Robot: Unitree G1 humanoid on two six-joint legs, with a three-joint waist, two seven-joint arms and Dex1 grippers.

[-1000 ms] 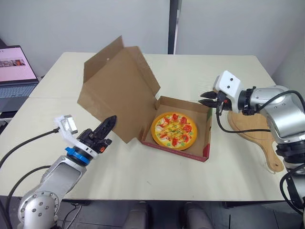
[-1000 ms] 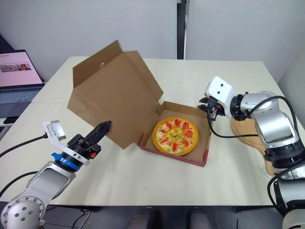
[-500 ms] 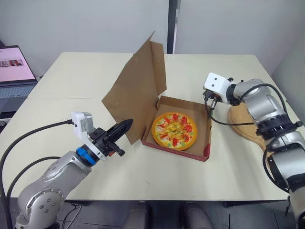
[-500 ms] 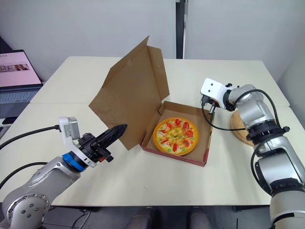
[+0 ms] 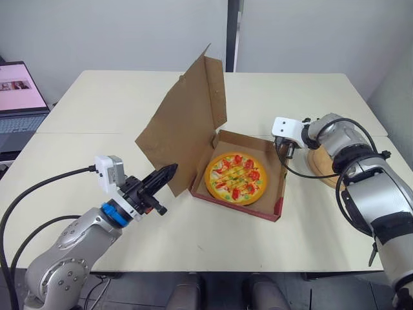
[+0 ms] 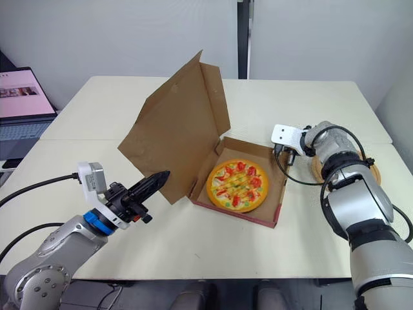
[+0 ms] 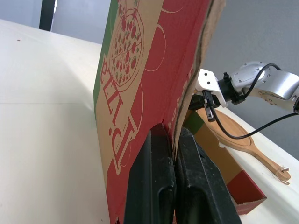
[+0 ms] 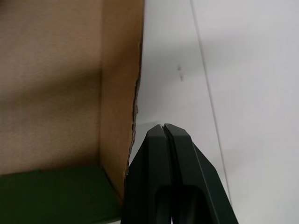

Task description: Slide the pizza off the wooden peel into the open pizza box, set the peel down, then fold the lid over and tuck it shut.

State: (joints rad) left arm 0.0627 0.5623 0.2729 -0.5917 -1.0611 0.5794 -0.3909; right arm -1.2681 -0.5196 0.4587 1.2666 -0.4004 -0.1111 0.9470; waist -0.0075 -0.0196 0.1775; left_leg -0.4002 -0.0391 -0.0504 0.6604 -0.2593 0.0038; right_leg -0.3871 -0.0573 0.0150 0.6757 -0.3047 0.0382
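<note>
The pizza (image 5: 236,175) lies in the open cardboard box (image 5: 279,177). The box lid (image 5: 187,123) stands nearly upright on the box's left side, its printed outer face (image 7: 121,93) turned toward my left arm. My left gripper (image 5: 173,169) is shut, its tips against the lid's lower front edge. My right gripper (image 5: 288,154) is shut and hangs just outside the box's far wall, near the right corner. The wooden peel (image 7: 243,135) lies flat on the table to the right of the box, partly hidden by my right arm.
An open laptop (image 5: 19,97) stands at the far left beside the table. The cream table (image 5: 129,97) has free room behind and in front of the box. My right arm's cable (image 5: 310,173) loops over the peel.
The lid has swung from leaning back to nearly upright, pushed by my left gripper. My right gripper moved down beside the box's far wall.
</note>
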